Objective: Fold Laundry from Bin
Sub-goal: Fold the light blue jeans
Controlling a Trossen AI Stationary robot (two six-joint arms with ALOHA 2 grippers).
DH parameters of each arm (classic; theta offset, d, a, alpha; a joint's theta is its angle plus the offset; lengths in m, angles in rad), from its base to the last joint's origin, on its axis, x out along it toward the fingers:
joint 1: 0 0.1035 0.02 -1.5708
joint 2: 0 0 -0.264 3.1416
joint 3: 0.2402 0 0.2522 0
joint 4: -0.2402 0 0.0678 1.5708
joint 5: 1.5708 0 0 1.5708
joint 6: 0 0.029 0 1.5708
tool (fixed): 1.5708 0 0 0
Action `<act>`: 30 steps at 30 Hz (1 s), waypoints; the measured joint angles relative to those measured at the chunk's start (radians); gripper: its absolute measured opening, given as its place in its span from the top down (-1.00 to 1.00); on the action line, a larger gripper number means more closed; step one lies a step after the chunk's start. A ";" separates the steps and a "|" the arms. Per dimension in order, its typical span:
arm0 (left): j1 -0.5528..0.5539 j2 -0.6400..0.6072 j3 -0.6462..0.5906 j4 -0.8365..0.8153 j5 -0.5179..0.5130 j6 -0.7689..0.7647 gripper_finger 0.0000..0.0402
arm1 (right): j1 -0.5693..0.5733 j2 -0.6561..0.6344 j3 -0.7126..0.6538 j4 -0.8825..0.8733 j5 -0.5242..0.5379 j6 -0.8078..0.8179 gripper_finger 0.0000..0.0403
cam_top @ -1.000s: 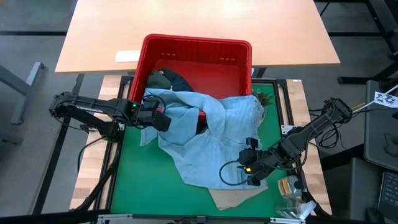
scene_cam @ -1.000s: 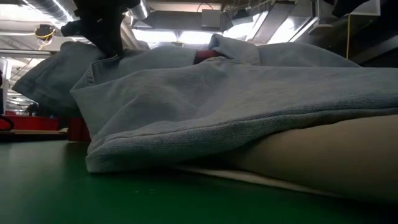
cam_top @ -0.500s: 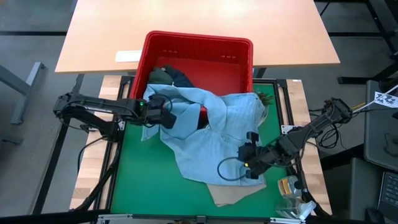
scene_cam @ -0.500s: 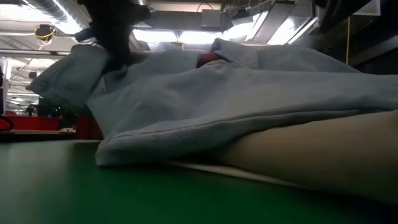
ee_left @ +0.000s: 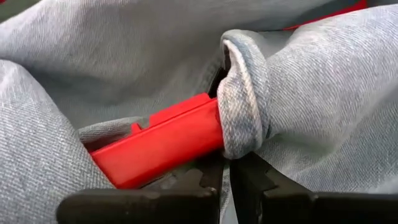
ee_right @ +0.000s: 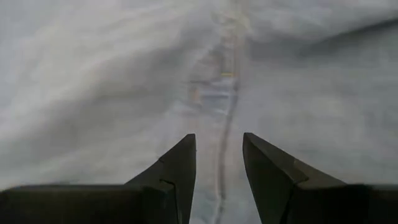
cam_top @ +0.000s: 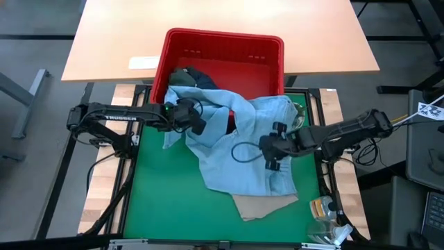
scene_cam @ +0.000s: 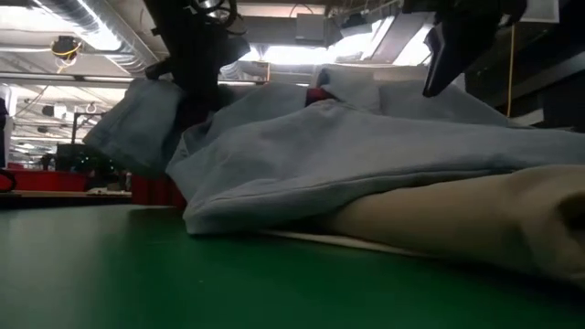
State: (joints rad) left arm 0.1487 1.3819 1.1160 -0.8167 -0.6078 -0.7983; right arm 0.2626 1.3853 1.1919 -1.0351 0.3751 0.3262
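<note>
From above, we see a red bin (cam_top: 223, 59) at the far edge of a green worktop (cam_top: 159, 201), with a light blue shirt (cam_top: 239, 149) spilling out over its near rim and running lengthwise toward the front of the mat, where a beige garment (cam_top: 260, 206) pokes out from beneath its end. A dark garment (cam_top: 187, 78) lies inside the bin. The left pincer (cam_top: 196, 123) sits at the shirt's upper left, right by the bin's near rim, clenched on a fold of the cloth. The right pincer (cam_top: 269, 147) hovers over the shirt's right side, nearer the middle of its length. At worktop height, the shirt (scene_cam: 366, 155) lies heaped over the beige garment (scene_cam: 457, 224), the left arm comes down at its left and the right arm hangs above at the right; a workshop ceiling with bright lights shows behind. From the left wrist, the fingers (ee_left: 205, 186) are pressed together on a rolled hem of the blue cloth (ee_left: 245, 106), with the red rim (ee_left: 158, 146) just behind it. From the right wrist, the fingertips (ee_right: 180, 163) stand parted and empty, a seam of the shirt (ee_right: 227, 118) running straight ahead between them, so we judge this arm is still moving over the shirt toward the bin.
</note>
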 joint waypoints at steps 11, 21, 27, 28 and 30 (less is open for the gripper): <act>-0.035 -0.015 0.000 -0.001 0.075 0.050 0.95 | -0.069 0.000 0.000 0.032 -0.053 -0.065 0.34; -0.077 -0.172 0.000 0.010 0.084 0.050 0.95 | -0.129 0.000 0.000 0.059 0.096 -0.066 0.34; -0.110 -0.264 0.000 0.112 0.087 0.121 0.95 | -0.242 0.009 0.000 0.071 0.070 -0.070 0.34; -0.119 -0.276 0.000 0.133 0.089 0.142 0.95 | -0.260 0.009 0.000 0.072 0.064 -0.070 0.34; -0.136 -0.302 0.000 0.179 0.105 0.186 0.95 | -0.293 0.015 0.000 0.079 0.034 -0.072 0.34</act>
State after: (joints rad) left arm 0.0123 1.0802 1.1156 -0.6378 -0.5026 -0.6121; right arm -0.0305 1.3999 1.1919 -0.9565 0.4091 0.2541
